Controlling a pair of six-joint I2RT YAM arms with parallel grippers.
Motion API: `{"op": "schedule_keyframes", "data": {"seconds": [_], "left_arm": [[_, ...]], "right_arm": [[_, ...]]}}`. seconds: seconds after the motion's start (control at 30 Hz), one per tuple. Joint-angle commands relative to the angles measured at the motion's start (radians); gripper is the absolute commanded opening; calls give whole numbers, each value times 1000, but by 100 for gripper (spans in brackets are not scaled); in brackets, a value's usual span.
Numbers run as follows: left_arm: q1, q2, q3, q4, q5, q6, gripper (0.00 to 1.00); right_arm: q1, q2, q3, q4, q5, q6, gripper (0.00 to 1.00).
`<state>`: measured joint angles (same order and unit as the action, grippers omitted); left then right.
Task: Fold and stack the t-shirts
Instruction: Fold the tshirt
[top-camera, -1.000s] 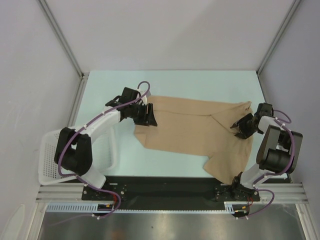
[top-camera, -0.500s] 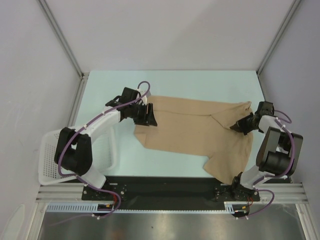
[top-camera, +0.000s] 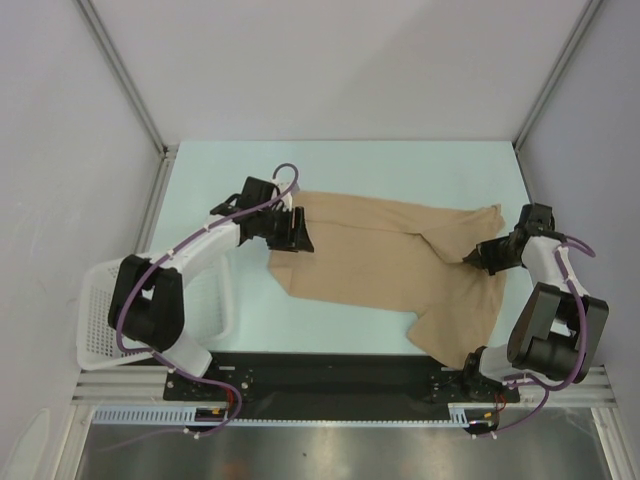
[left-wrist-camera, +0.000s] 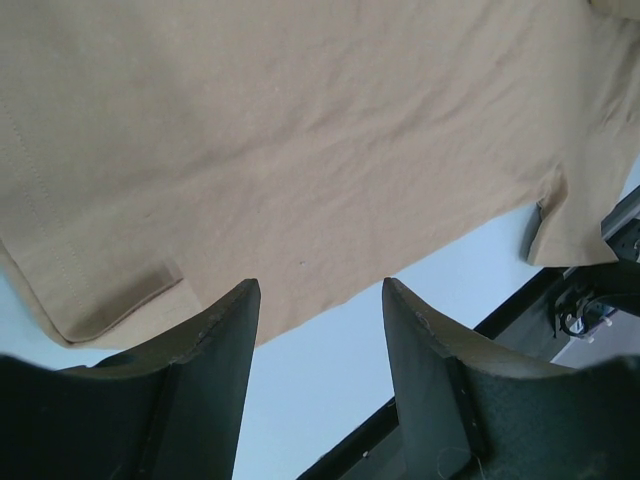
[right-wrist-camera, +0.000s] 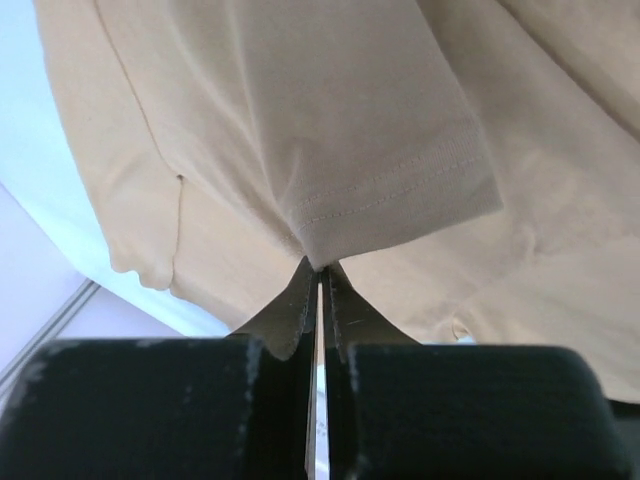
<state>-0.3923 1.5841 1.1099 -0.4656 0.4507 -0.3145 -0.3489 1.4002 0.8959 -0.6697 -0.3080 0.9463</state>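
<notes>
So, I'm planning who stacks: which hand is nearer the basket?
Left. The left hand is open at the shirt's left edge, just beyond the basket; the right hand is shut on the shirt's sleeve, across the table from it.

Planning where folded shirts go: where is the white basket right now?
In the top view, the white basket sits at the near-left corner of the table, partly covered by the left arm, left of the tan t-shirt.
</notes>
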Motion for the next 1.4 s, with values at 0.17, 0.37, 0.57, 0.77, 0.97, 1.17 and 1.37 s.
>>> {"op": "schedule_keyframes", "data": {"seconds": [0.17,0.37,0.57,0.77,0.97,1.17,1.37], "left_arm": [[24,-47,-4,39,22,-12,58],[33,-30,13,35,31,-11,58],[41,-22,25,33,32,-9,58],[47,2,47,51,45,-24,58],[53,20,56,84,59,-52,58],[61,17,16,104,62,-60,58],[61,-2,-13,90,68,-49,58]], "right_arm": [[4,-9,46,-106,62,14,1],[11,19,-18,-62,18,49,5],[27,5,-3,-87,46,57,6],[21,77,-48,-50,64,30,27],[-73,89,-22,35,-63,-45,0],[149,123,217,-120,137,-363,56],[306,172,279,-175,380,-515,72]]}}
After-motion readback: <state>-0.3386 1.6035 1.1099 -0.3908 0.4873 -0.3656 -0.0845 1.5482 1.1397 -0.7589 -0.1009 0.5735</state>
